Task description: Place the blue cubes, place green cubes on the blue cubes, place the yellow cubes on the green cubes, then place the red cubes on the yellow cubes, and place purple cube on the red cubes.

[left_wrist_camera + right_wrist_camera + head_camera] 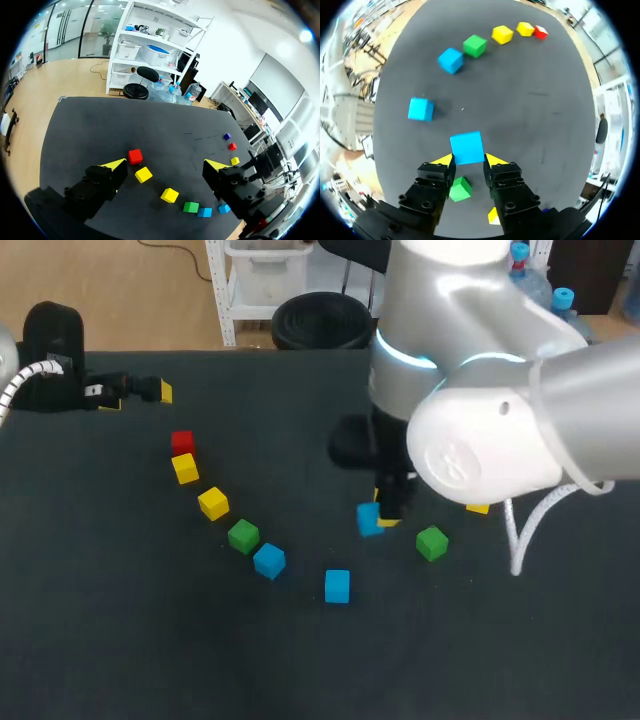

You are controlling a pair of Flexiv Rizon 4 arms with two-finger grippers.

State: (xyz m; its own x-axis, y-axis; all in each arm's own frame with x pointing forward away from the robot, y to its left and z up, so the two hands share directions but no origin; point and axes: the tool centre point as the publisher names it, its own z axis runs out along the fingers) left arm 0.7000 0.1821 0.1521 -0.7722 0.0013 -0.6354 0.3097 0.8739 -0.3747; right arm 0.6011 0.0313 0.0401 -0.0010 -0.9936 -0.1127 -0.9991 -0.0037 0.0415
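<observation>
R hand (468, 161) pinching blue cube (467, 147) at fingertips, approx. mid-worktop (120, 640). Green cube (460, 189) lies just under the wrist. L hand (165, 165) spread, empty, at worktop's far left. Risk: grip catches only cube's near edge and cube looks tilted, so it may twist or slip. Arm may also clip green cube.

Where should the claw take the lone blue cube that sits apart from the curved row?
On two opposite side faces of the lone blue cube, coming down from above: it rests flat with no neighbours crowding its sides.
</observation>
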